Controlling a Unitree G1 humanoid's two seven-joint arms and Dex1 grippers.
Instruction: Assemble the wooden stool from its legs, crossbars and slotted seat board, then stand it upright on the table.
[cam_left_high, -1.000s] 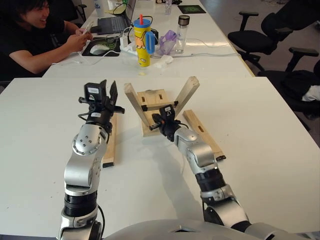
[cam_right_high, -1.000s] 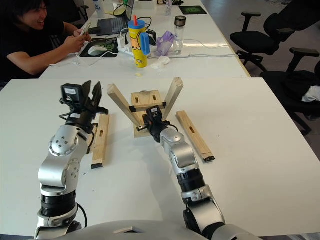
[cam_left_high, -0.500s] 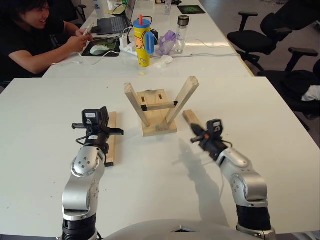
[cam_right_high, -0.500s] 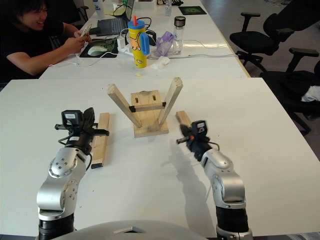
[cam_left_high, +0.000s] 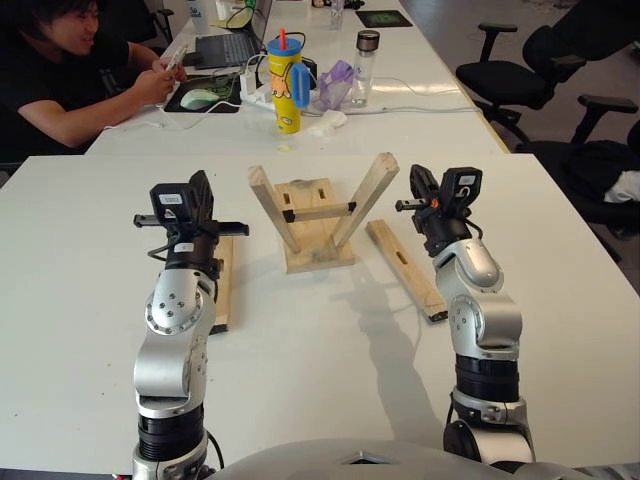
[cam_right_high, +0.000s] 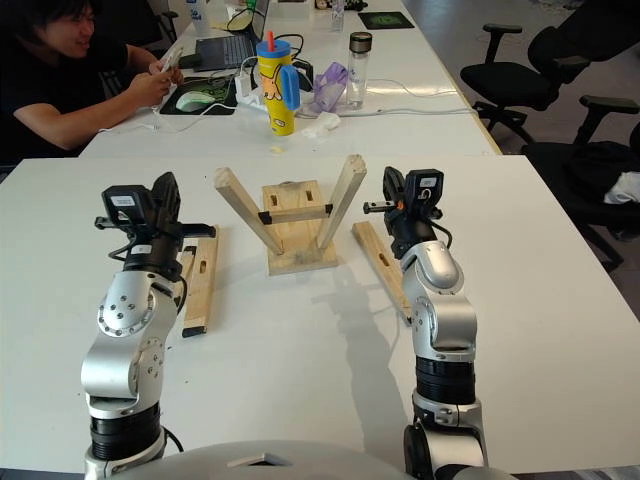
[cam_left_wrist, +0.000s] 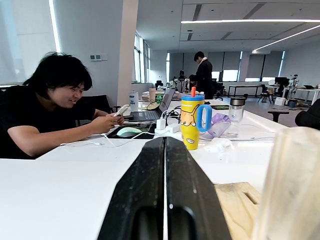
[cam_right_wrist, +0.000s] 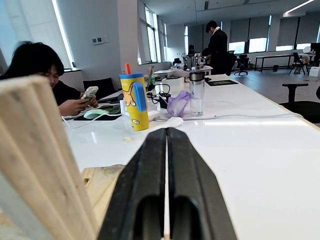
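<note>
The part-built stool lies upside down mid-table: its slotted seat board (cam_left_high: 318, 245) is flat on the table, with two legs (cam_left_high: 366, 198) splayed upward and a crossbar (cam_left_high: 318, 211) joining them. Two loose wooden pieces lie left of it and another (cam_left_high: 406, 270) lies to its right. My left gripper (cam_left_high: 203, 182) is shut and empty, raised above the left pieces. My right gripper (cam_left_high: 416, 180) is shut and empty, held up just right of the right leg. The left wrist view has shut fingers (cam_left_wrist: 150, 200) beside a leg (cam_left_wrist: 287, 185). The right wrist view has shut fingers (cam_right_wrist: 150, 190) beside a leg (cam_right_wrist: 45, 160).
A second table behind carries a yellow cup (cam_left_high: 285, 85), a clear bottle (cam_left_high: 364, 56), a laptop and cables, with a seated person at its left end. Office chairs (cam_left_high: 520, 60) stand to the far right. The white table (cam_left_high: 330, 370) in front of the stool is bare.
My right gripper left the stool's seat board, swung out to the right and rose beside the right leg. My left gripper went from open to shut and shifted slightly left.
</note>
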